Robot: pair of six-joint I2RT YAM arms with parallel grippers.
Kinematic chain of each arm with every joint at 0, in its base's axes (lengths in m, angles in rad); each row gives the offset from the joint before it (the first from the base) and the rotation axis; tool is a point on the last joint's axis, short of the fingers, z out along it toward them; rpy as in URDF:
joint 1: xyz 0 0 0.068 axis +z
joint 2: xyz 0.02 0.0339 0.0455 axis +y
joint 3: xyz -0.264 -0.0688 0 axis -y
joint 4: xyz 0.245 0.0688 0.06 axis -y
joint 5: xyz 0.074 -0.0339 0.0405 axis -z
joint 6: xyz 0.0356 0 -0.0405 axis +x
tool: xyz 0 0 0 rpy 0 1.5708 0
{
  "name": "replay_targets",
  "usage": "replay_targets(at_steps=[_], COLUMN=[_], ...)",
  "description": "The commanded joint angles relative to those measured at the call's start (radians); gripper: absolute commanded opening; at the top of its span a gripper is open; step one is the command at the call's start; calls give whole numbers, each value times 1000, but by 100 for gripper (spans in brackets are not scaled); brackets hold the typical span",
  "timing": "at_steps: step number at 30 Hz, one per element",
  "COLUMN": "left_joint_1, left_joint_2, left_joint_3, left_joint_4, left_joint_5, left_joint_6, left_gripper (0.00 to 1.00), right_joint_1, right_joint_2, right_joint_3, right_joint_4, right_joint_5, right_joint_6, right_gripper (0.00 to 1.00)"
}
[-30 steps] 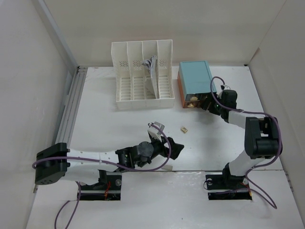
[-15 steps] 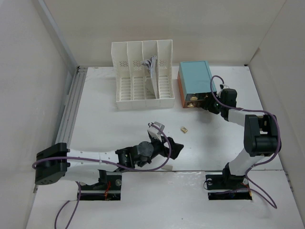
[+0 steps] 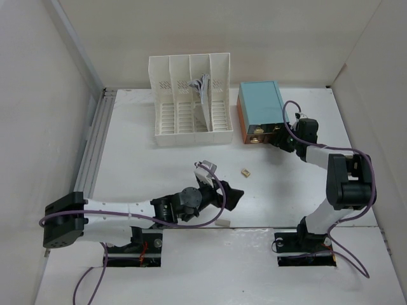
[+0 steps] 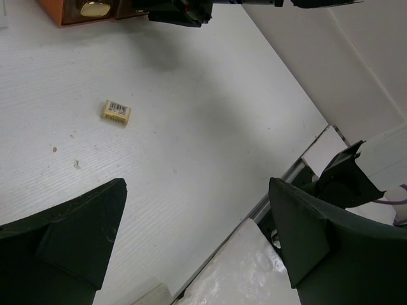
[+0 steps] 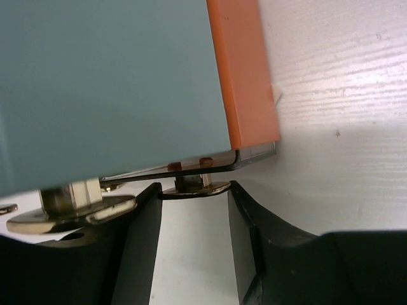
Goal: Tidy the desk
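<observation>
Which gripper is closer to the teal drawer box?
Right. The right gripper straddles a knob on the teal drawer box; the left gripper sits far back over the desk.

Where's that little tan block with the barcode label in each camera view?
Top external: tan block on the desk, near the centre.
Left wrist: upper left, on bare desk.
Right wrist: not in view.
Shared landmark: the orange-sided drawer box, top left in left wrist, filling right wrist.
</observation>
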Motion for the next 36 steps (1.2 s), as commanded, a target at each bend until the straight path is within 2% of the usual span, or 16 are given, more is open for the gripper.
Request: replay_targets(at_steps=[1,9,17,24,25,26,28,30,32,36], left_joint_1=[2,2,2,2,2,2,2,2,2,2], left_joint_2=[-38,-67,-108,-108,-108,-108,-99,-99,-99,-99], left_joint_3=[24,4,-7,-16,-16,-16,-5,-5,-5,-5], left_joint_4=[26,26,5,5,5,5,5,5,5,5], left_joint_5=[-7,-7,-7,-17,-17,-17,-17,-17,-17,-17], left_joint_6=[7,7,-2,-2,-2,-2,-2,-2,7,7], left_gripper=[93,93,93,93,93,93,93,93,93,93], right_joint_1=[-15,-15,-15,-15,-15,-15,-15,-15,-15,-15], right_joint_2=[-85,-173,-205,-252,-262,-277,-286,-286,-306,-351], right_joint_3=[-5,-96,-96,-86,-86,-86,-86,-86,-86,-86], right_joint_4=[28,-90,-257,-385,-395,-395,-395,-395,-395,-411], right_joint_5=[-13,-74,-220,-252,-241,-241,-250,-259,-269,-301], right_joint_6=[-1,-108,-240,-330,-330,-330,-341,-341,-341,-386], right_gripper=[36,36,35,34,38,52,54,62,76,88])
